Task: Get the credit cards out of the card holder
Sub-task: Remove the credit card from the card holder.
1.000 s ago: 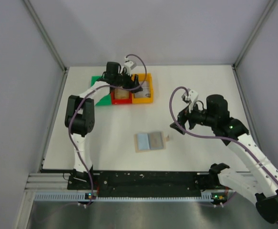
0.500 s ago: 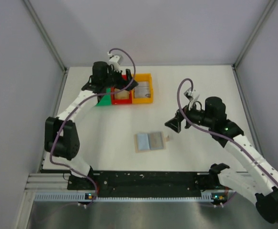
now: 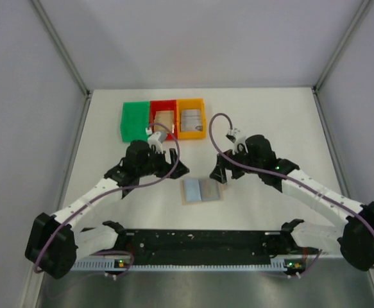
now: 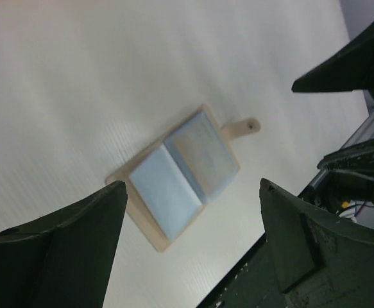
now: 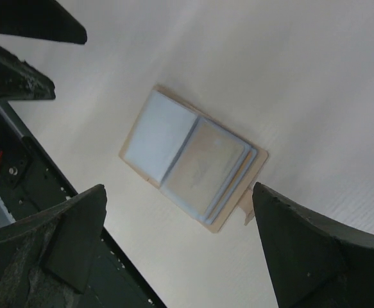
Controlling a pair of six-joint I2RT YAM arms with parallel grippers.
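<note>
The card holder [image 3: 201, 190] lies open on the table, tan outside with blue-grey sleeves. In the right wrist view the card holder [image 5: 193, 163] shows a tan-tinted card [image 5: 207, 159] in one sleeve; its other page looks plain blue. My left gripper [image 3: 176, 164] hovers just left of it, open and holding nothing; in its own view the card holder [image 4: 183, 170] lies below the left gripper [image 4: 192, 186]. My right gripper [image 3: 219, 173] hangs open and bare at the holder's upper right, and from its wrist the right gripper [image 5: 179, 187] frames the holder. Credit cards rest in the red bin [image 3: 165, 120] and orange bin [image 3: 190, 119].
Three plastic bins stand in a row at the back: a green bin [image 3: 135, 120], the red one with a tan card, the orange one with grey cards. The black base rail [image 3: 199, 240] runs along the near table edge, close below the holder.
The left arm swung from the bins down to the holder's left side. The right arm came in from the right and lowered toward the holder. Both grippers stayed open and bare.
</note>
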